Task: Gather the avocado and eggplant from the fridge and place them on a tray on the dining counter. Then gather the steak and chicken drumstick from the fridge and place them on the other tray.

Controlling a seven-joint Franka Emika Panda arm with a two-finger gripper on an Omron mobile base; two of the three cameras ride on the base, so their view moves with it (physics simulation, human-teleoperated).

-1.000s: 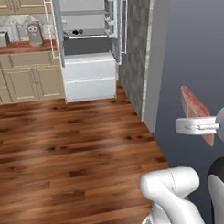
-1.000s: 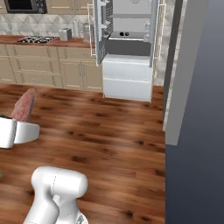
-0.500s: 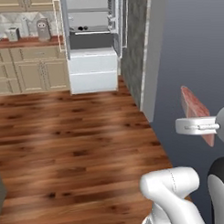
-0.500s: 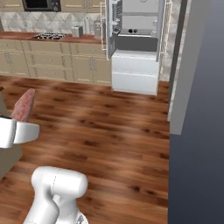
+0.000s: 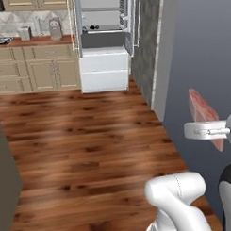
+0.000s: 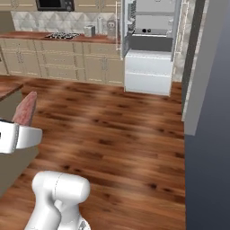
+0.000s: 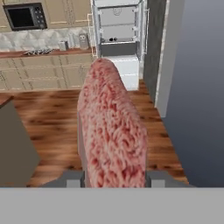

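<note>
A raw pink-red steak (image 7: 113,127) stands on edge between my gripper's (image 7: 114,178) two fingers, which are shut on it. From the left base view the steak (image 5: 201,109) rises tilted above the white gripper (image 5: 208,131) at the right edge. The right base view has the steak (image 6: 26,109) and gripper (image 6: 13,136) at the far left. The open fridge (image 5: 105,37) stands far back across the wooden floor, also seen as the fridge (image 6: 155,40) and the fridge (image 7: 119,35). Avocado, eggplant, drumstick and trays are out of view.
A dark grey counter block (image 5: 5,178) with a wooden top (image 6: 9,90) stands close on the left. A grey wall (image 5: 200,48) fills the right side. Beige cabinets (image 6: 63,60) with a stove and microwave run along the back wall. Wooden floor (image 5: 90,137) lies open between.
The whole scene has slid rightward, so the base has turned; the grey counter block has come into view at left. The steak stays in the shut gripper.
</note>
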